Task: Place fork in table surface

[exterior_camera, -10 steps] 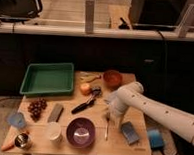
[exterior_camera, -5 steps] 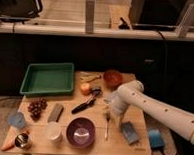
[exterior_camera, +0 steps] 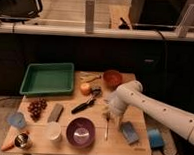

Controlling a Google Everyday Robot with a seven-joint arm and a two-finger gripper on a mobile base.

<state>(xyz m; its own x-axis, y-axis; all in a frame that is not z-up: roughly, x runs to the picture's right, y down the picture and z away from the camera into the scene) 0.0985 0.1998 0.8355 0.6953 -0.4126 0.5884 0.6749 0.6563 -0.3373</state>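
Observation:
A slim silver fork (exterior_camera: 107,130) lies flat on the tan slatted table surface (exterior_camera: 98,147), between the purple bowl (exterior_camera: 80,132) and a blue sponge (exterior_camera: 129,132). My gripper (exterior_camera: 109,114) hangs at the end of the white arm just above the fork's far end, pointing down. Its fingers stand open and hold nothing. The fork's handle runs toward the table's front edge.
A green tray (exterior_camera: 48,78) sits at the back left. A black-handled utensil (exterior_camera: 84,105), an orange fruit (exterior_camera: 84,88) and a red bowl (exterior_camera: 112,78) lie behind the gripper. Grapes (exterior_camera: 36,108), a white cup (exterior_camera: 52,131) and a metal can (exterior_camera: 21,140) stand at the left.
The arm has shifted only slightly, the gripper staying at the same height above the fork. The fork stays in the same spot on the table.

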